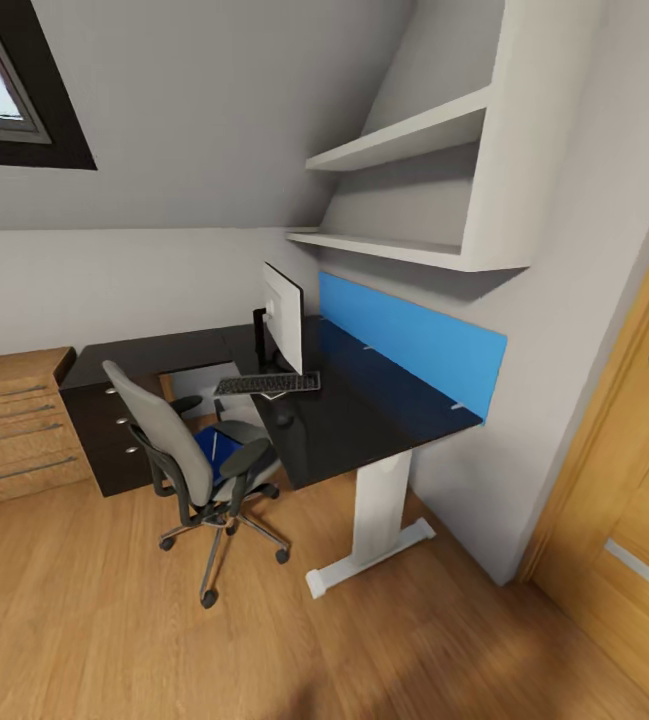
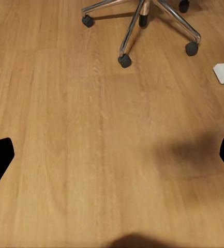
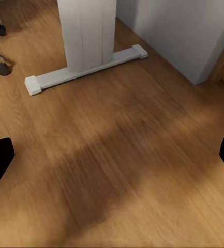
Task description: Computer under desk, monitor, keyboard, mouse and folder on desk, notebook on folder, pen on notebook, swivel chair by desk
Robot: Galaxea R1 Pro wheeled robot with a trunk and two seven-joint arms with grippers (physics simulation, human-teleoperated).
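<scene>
The black L-shaped desk (image 1: 364, 425) stands in the corner. On it the white monitor (image 1: 284, 315) is upright, with the keyboard (image 1: 267, 383) lying in front of it. A small dark lump that looks like the mouse (image 1: 284, 420) sits near the desk's front edge. The grey swivel chair (image 1: 189, 450) is drawn up to the desk, and the blue folder (image 1: 211, 447) lies on its seat. A pale grey box, likely the computer (image 1: 204, 385), shows under the desk. Notebook and pen are too small to tell. My left gripper (image 2: 112, 160) and right gripper (image 3: 112, 160) hang open over bare floor.
A blue panel (image 1: 404, 340) lines the wall behind the desk, under white shelves (image 1: 414, 140). A light-wood drawer chest (image 1: 14, 425) stands to the left and a wooden door (image 1: 634, 480) to the right. The white desk leg (image 3: 86, 36) and the chair's star base (image 2: 143, 20) lie ahead on the plank floor.
</scene>
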